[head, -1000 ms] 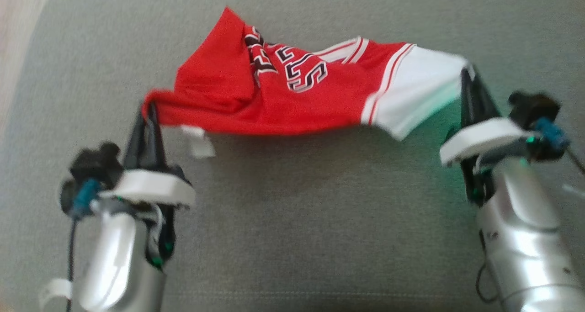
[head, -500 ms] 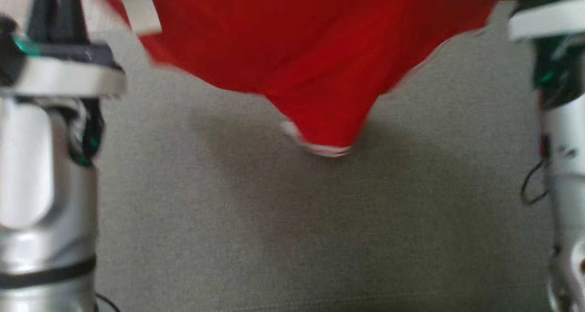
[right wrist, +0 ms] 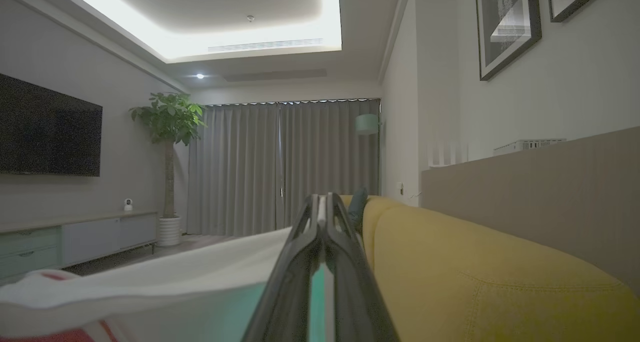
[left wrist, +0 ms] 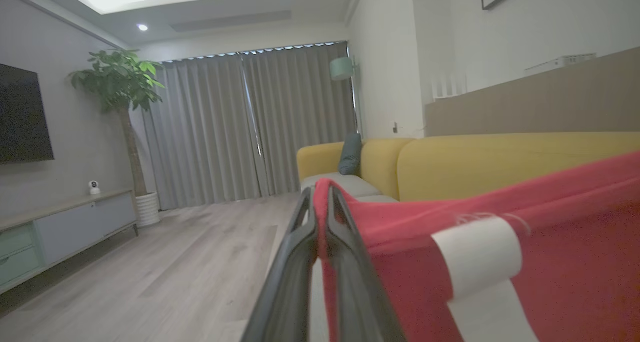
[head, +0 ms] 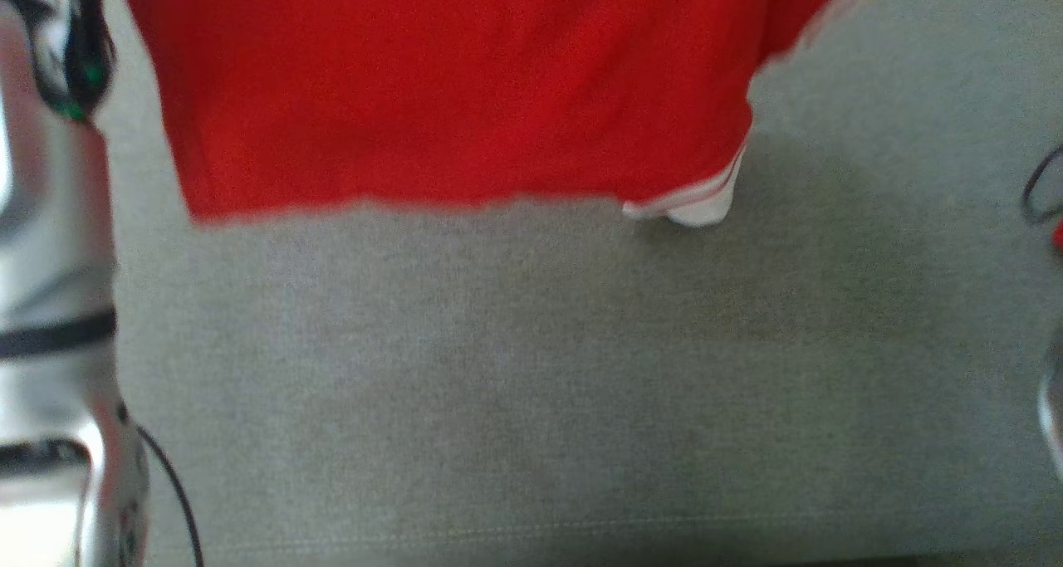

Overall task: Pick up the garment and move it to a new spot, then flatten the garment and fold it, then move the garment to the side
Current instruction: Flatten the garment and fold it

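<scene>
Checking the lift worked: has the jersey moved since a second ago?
Yes: the jersey has lifted up off the grey cushion, whose front seam stays put.

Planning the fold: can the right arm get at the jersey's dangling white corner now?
Probably not: the right end effector is shut on the jersey, holding its white edge up, so it isn't free for that corner.

Silver left forearm [head: 50, 243]: rises along the left edge of the head view. Dark two-fingered left gripper [left wrist: 320, 194]: fingers pressed together, clamping a fold of the red-and-white fabric garment [left wrist: 550, 242]. Dark two-fingered right gripper [right wrist: 322, 200]: fingers likewise closed, pinching the garment's white edge.
</scene>
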`<state>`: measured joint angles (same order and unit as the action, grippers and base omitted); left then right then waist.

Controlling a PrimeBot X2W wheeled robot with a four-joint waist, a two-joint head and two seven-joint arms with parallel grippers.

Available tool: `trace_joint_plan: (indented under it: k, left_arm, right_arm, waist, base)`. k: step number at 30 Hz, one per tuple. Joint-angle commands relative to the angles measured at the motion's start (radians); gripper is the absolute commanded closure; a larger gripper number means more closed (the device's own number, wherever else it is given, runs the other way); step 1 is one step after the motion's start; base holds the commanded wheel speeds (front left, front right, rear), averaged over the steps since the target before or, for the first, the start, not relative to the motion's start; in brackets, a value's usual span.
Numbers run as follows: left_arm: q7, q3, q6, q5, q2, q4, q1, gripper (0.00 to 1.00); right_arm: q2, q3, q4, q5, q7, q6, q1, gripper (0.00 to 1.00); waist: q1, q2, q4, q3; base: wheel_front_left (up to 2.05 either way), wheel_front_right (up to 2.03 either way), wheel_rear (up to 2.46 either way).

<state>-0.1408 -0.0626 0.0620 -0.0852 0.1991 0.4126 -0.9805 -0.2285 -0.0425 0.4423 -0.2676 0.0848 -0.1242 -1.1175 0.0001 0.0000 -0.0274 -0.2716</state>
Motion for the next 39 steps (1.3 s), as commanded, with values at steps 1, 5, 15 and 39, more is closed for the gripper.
trace_joint_plan:
  k: [1, 5, 15, 39]
  left_arm:
    - [-0.032, 0.028, -0.021, 0.016, 0.053, -0.011, -0.096, 1.0]
    - [-0.101, 0.02, -0.056, 0.042, 0.048, 0.071, -0.245, 1.0]
    - [-0.121, 0.037, -0.073, 0.014, 0.009, 0.175, -0.335, 1.0]
    - [-0.121, 0.1, -0.087, -0.137, -0.148, 0.179, 0.626, 1.0]
  right_arm:
    - [0.005, 0.006, -0.008, 0.041, 0.025, -0.007, -0.098, 1.0]
    - [0.009, 0.062, 0.107, 0.169, 0.116, -0.007, -0.267, 1.0]
    - [0.044, 0.207, 0.21, 0.305, 0.176, -0.007, -0.369, 1.0]
    - [-0.011, -0.148, -0.06, -0.053, -0.063, -0.007, 0.718, 1.0]
  waist:
    - [-0.0001, 0.0, 0.012, -0.073]
    - [-0.0001, 0.0, 0.008, -0.128]
    - [-0.0001, 0.0, -0.035, -0.206]
    - [-0.0001, 0.0, -0.093, 0.05]
  base:
    - [0.0, 0.0, 0.0]
    - [0.0, 0.0, 0.0]
    - [0.0, 0.0, 0.0]
    - [0.0, 0.0, 0.0]
